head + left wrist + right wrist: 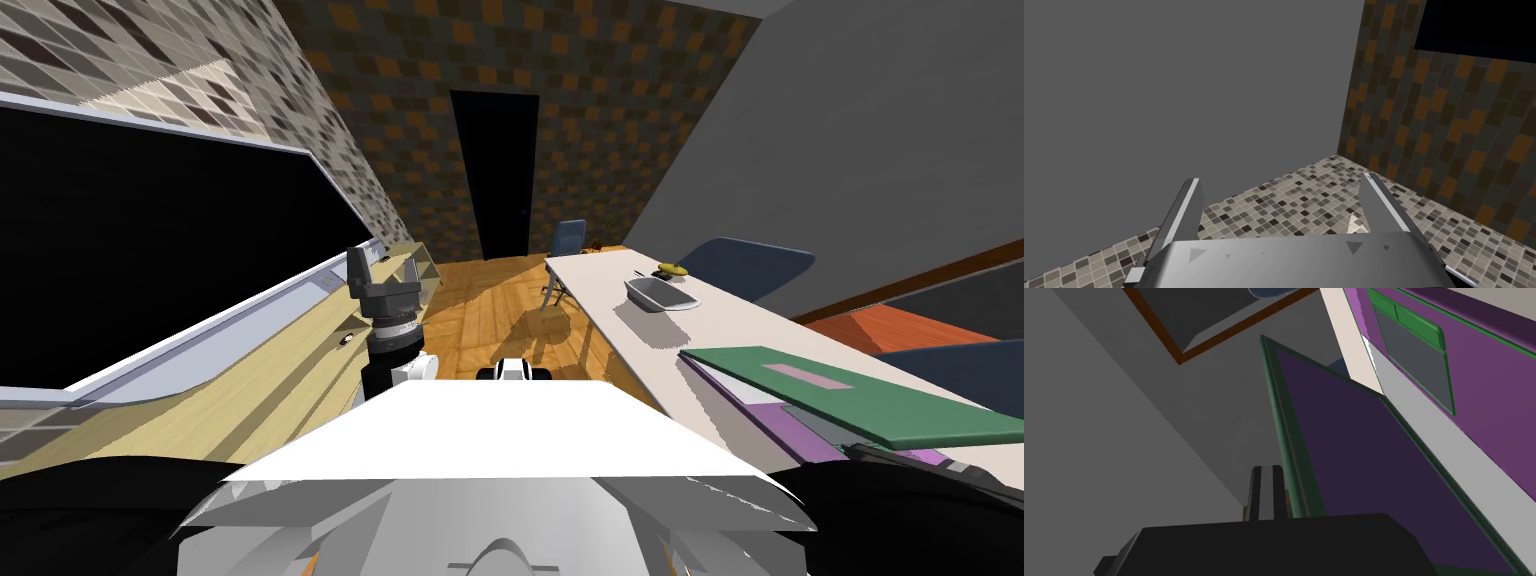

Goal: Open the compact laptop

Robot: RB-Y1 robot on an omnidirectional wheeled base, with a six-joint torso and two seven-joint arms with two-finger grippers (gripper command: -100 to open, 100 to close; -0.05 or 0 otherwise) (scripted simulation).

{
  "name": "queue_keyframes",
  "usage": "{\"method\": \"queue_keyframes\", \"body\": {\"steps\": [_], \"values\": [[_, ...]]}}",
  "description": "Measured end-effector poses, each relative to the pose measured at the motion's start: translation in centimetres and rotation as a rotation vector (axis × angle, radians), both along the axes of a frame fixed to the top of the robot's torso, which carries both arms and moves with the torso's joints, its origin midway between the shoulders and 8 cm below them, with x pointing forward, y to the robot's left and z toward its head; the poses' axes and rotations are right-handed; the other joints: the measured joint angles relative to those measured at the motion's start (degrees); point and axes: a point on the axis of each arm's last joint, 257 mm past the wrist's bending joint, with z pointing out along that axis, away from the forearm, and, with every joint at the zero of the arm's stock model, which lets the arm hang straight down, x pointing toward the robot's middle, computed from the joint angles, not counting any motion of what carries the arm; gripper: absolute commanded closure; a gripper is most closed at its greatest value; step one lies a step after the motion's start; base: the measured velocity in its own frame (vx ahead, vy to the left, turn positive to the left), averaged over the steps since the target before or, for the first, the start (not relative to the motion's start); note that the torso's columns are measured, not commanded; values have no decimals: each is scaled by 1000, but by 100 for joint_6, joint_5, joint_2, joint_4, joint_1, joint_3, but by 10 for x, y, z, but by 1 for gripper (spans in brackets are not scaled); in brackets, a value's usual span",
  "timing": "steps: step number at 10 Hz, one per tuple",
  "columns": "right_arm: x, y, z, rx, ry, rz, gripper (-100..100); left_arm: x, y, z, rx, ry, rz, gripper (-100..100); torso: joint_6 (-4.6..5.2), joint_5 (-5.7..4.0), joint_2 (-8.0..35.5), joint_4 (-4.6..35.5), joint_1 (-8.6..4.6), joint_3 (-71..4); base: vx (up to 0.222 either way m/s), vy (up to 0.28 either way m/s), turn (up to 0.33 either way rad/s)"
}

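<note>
The compact laptop lies on the long white table [620, 305] to my right. Its green lid [850, 395] is raised a little off the purple base [745, 405]. In the right wrist view the lid [1364, 463] shows a dark purple screen in a green rim, tilted up from the base [1474, 353] with its grey touchpad [1414, 363]. My right gripper [1266, 493] is shut, its fingers together and lying right against the lid's side edge. My left gripper [385, 272] is held up at the left, open [1281, 210] and holding nothing.
A grey tray [660, 295] and a small yellow thing [672, 268] sit further along the table. Blue chairs [745, 265] [570, 240] stand behind and at its far end. A pale counter [290, 350] runs along the left wall. A black doorway [495, 180] lies ahead.
</note>
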Motion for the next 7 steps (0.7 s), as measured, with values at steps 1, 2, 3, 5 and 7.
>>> {"method": "queue_keyframes", "body": {"steps": [1, 2, 3, 5, 7], "values": [[-3, -3, 6, 1, -3, 3, -100, 0, 0, 0, 0, 0, 0, 0, 2, 4, -25, -7, 6, -16, 73, 8, -63], [-8, -4, 13, 0, 0, 3, -100, 0, 0, 0, 0, 0, 0, 0, -8, -1, -37, -11, 5, -23, 86, 18, -47], [-13, -5, 17, 1, 2, 5, -100, 0, 0, 0, 0, 0, 0, 0, -12, 7, -28, -8, 9, -21, 94, 26, -30], [-22, -9, 31, 0, 1, 16, -100, 0, 0, 0, 0, 0, 0, 0, -2, 8, 2, 0, 14, -1, 100, 23, -54], [-29, -14, 46, 0, 0, 28, -100, 0, 0, 0, 0, 0, 0, 0, -2, -2, 20, 5, 0, 12, 57, 17, -30]]}}
